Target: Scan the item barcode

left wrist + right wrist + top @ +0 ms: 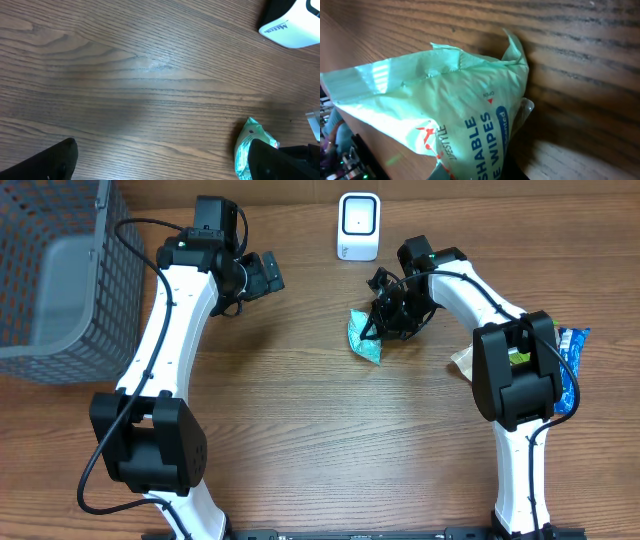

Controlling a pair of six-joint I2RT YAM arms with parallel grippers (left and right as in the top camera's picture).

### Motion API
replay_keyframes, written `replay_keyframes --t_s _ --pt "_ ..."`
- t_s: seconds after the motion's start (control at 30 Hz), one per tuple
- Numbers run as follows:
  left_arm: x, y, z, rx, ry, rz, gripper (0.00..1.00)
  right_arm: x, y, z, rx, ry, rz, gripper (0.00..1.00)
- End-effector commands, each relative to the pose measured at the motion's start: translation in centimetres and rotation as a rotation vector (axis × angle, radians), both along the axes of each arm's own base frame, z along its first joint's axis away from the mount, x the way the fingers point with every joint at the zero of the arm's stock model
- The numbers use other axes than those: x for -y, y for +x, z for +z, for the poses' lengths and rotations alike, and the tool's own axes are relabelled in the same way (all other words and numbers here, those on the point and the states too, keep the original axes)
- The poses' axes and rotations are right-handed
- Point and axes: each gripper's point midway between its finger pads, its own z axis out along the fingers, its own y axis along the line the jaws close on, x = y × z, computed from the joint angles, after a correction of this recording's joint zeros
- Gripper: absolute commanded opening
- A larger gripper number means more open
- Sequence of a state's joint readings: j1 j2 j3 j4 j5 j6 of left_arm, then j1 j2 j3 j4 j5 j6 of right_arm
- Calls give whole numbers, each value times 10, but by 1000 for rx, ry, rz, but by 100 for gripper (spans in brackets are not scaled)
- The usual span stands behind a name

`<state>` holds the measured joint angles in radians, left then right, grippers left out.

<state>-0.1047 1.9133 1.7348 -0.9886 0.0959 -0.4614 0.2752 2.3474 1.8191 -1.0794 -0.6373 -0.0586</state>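
Mint-green wipes packet point(445, 110), crumpled, blue lettering noted, held in right gripper point(395, 308), its jaws closed on it, left gripper point(268, 275) spread wide, nothing held, wood-grain table point(320, 440), white scanner point(359, 227) just beyond right gripper

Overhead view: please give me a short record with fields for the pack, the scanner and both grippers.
pack: green wipes, on the near side of the scanner, not yet at it
scanner: white, standing at the far edge of the table
right gripper: closed on the pack
left gripper: open, empty, over bare wood
basket: grey, far left
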Motion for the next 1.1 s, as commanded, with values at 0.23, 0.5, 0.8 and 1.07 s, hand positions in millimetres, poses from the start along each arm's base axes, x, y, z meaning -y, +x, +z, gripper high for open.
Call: replay_keyframes --t_s 0.23,0.5,0.8,1.07 --pt "2 2 6 18 9 -16 100 -33 12 151 30 624 29 4" --pt "2 2 6 19 9 -16 100 -12 27 217 -147 921 -79 4" --pt "2 2 6 19 9 -16 100 -11 31 295 -91 929 -47 3" --pt "2 2 6 18 9 -16 100 -9 16 414 157 961 83 3"
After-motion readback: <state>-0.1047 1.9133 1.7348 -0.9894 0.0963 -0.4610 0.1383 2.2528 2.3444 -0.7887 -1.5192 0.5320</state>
